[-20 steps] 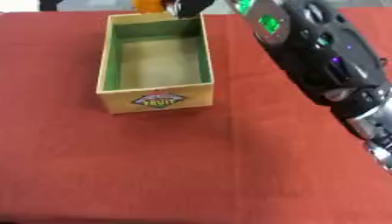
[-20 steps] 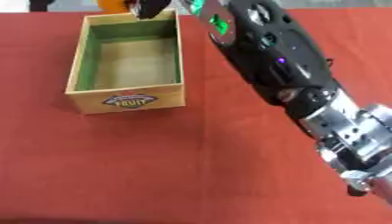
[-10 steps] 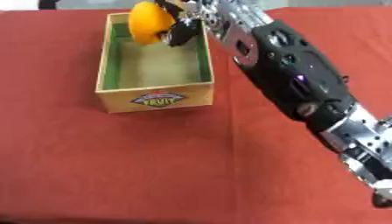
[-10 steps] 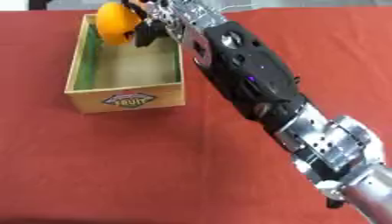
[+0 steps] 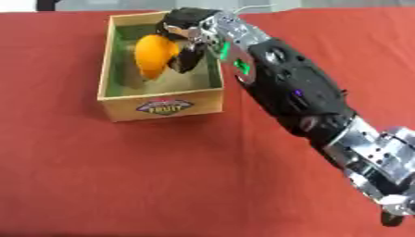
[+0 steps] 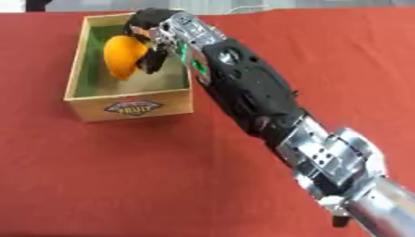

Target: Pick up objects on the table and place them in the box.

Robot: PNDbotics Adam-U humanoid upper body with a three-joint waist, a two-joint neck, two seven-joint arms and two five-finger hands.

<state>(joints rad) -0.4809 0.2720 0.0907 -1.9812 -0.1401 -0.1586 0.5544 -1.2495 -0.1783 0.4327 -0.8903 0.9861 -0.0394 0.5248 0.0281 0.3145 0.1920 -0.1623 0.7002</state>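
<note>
The box (image 5: 161, 105), a wooden crate with a fruit label on its near wall, stands on the red table (image 5: 122, 185), and it is the biggest thing I have to mind: my right arm reaches across the cloth from the lower right and passes just over the crate's right wall, so if I drop the forearm or swing it leftward I judge I could knock that wall and slide or tip the whole crate. Next comes my right hand (image 5: 188, 34), which hangs over the far half of the box with its fingers curled round the orange object (image 5: 154, 56); if I pull out before the fingers have straightened, I could drag the load back over the rim or catch a finger on the far wall. The orange object itself sits inside the crate's outline, low between the walls, but I cannot tell whether it touches the floor of the box yet. It looks rounded, so letting go from a height may send it rolling against a wall or bouncing out, and letting go while it leans toward the left wall could leave it perched there. My left hand shows in neither view, so nothing steadies the crate if it shifts.
</note>
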